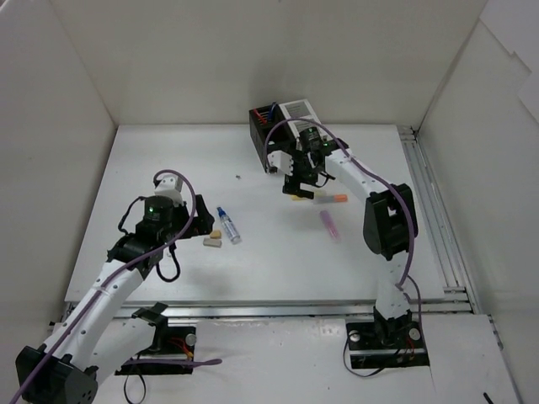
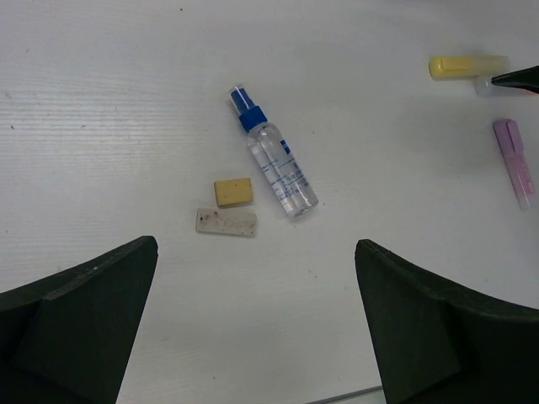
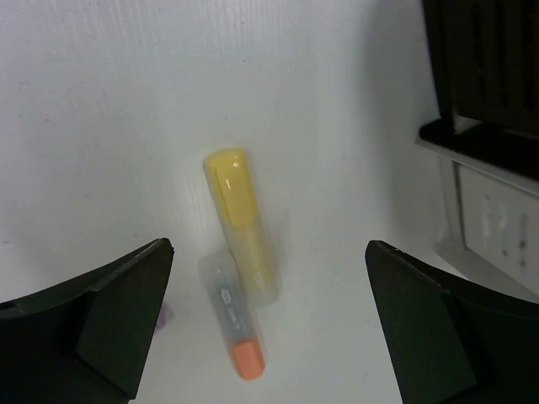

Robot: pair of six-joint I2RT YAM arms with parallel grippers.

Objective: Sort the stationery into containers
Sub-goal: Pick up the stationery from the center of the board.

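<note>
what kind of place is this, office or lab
Probably a robot lab cell: white walls box in the table, left arm and right arm bolted at its near edge.

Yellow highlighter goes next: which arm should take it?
Right. The right gripper, open, hangs directly over the yellow highlighter near the containers; the left gripper sits far off over the erasers.

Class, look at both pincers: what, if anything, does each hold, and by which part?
Nothing is held. The left pincer and right pincer both stand open and empty; the yellow highlighter lies ungripped.
</note>
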